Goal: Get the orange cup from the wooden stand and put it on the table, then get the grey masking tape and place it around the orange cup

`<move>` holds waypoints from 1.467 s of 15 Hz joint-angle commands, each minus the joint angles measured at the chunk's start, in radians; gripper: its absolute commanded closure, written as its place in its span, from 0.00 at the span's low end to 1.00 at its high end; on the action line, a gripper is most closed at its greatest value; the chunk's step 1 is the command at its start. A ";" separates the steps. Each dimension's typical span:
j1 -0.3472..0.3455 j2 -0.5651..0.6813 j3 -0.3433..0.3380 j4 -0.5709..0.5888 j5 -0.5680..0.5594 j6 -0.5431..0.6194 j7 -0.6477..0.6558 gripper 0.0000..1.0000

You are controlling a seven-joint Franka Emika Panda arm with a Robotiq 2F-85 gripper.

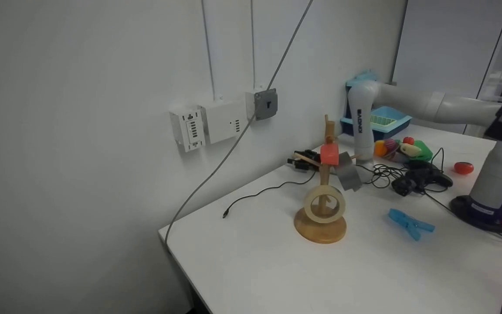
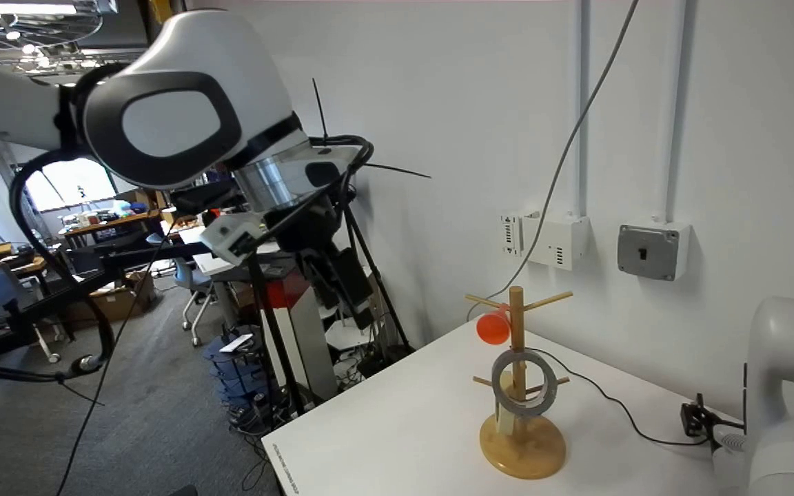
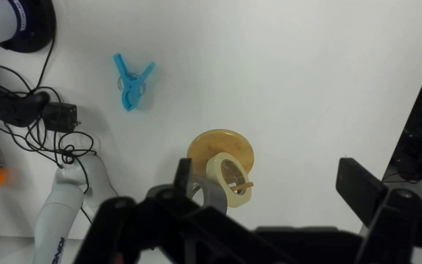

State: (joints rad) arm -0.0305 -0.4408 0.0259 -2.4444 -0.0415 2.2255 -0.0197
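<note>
High on the wooden stand (image 2: 535, 453), the orange cup (image 2: 493, 328) sits untouched, the grey masking tape (image 3: 216, 194) hanging lower. Apart from both, the gripper (image 3: 269, 181) holds nothing, its jaws spread wide. Fetching the cup seems the step in hand; the next move calls for bringing the jaws around it, then easing it clear towards the table (image 1: 277, 261).

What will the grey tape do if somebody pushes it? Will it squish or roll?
The grey masking tape probably won't squish easily: its ring hangs without sagging. A push would likely make it swing, since it hangs on the wooden stand. Stood on edge on the table, it might roll, because it's round.
</note>
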 commanded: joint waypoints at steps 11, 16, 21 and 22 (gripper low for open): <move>-0.014 0.127 -0.012 0.059 -0.043 0.082 0.018 0.00; -0.017 0.232 -0.015 0.069 -0.069 0.181 0.023 0.00; 0.003 0.365 -0.011 0.106 -0.059 0.320 0.006 0.00; 0.007 0.396 -0.011 0.122 -0.055 0.351 0.001 0.00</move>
State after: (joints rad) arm -0.0366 -0.1347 0.0167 -2.3784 -0.0879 2.5042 -0.0184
